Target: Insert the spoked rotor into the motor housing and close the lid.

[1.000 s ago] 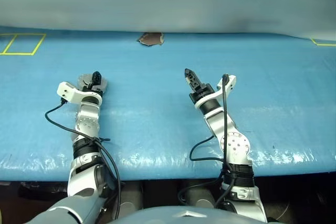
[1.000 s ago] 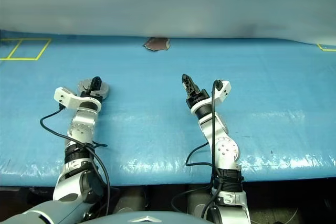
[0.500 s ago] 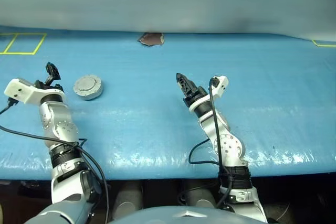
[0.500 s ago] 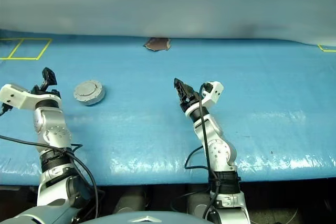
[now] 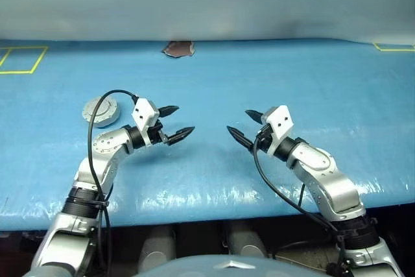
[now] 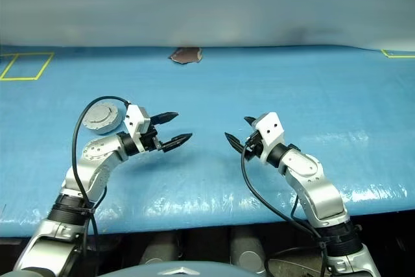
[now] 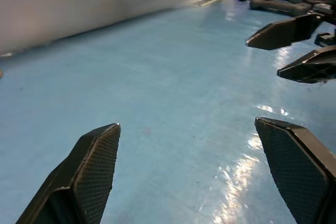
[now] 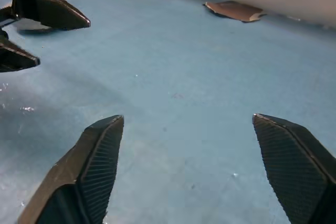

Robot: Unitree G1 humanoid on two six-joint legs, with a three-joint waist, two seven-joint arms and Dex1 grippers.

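The motor housing (image 5: 100, 109) lies on the blue table at the left, a round grey puck with its lid (image 6: 102, 119) down flat on it, plain face up. The spoked rotor is hidden or out of view. My left gripper (image 5: 183, 120) hangs open to the right of the housing, well apart from it, pointing toward the table's middle with nothing between its fingers (image 7: 94, 171). Facing it across a short gap is my right gripper (image 5: 237, 121), also open and holding nothing. Its fingers (image 8: 100, 156) spread wide over bare blue surface.
A brown torn patch (image 5: 177, 48) marks the table's back edge under the grey wall. Yellow tape outlines sit at the far left (image 5: 19, 60) and far right (image 5: 392, 47). A black cable (image 5: 107, 98) loops from my left wrist over the housing.
My left gripper swung from left of the housing across to its right. My right gripper came down, rolled and opened, and now points left. The camera shifted slightly.
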